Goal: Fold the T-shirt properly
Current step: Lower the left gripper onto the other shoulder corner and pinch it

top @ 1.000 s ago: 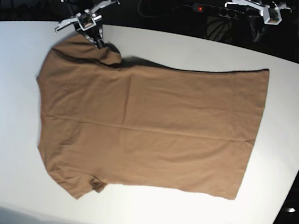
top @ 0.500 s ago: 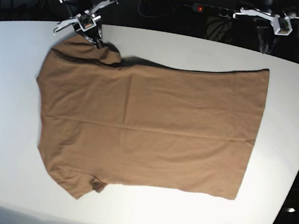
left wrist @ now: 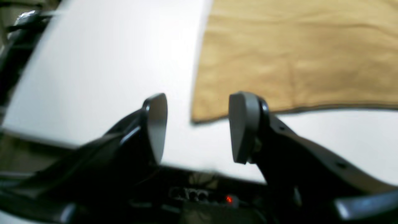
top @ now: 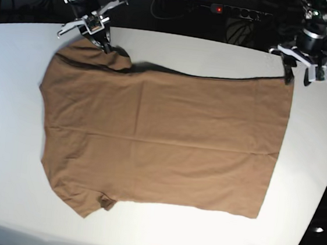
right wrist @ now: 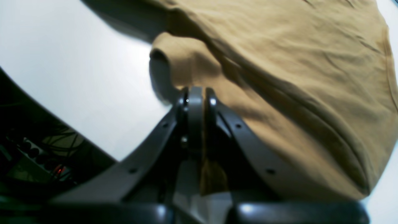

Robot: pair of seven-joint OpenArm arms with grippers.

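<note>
The T-shirt (top: pixel 156 139) lies spread flat across the white desk (top: pixel 9 141), its hem toward the left arm's side. The right claw (right wrist: pixel 196 99) is pinched tight on the cloth at the far sleeve. The left claw (left wrist: pixel 197 127) hangs with jaws parted and empty over the far hem corner.

One T-shirt (top: pixel 161 140), one white table (top: pixel 15 83), two arms, one power strip (top: pixel 239 12).
</note>
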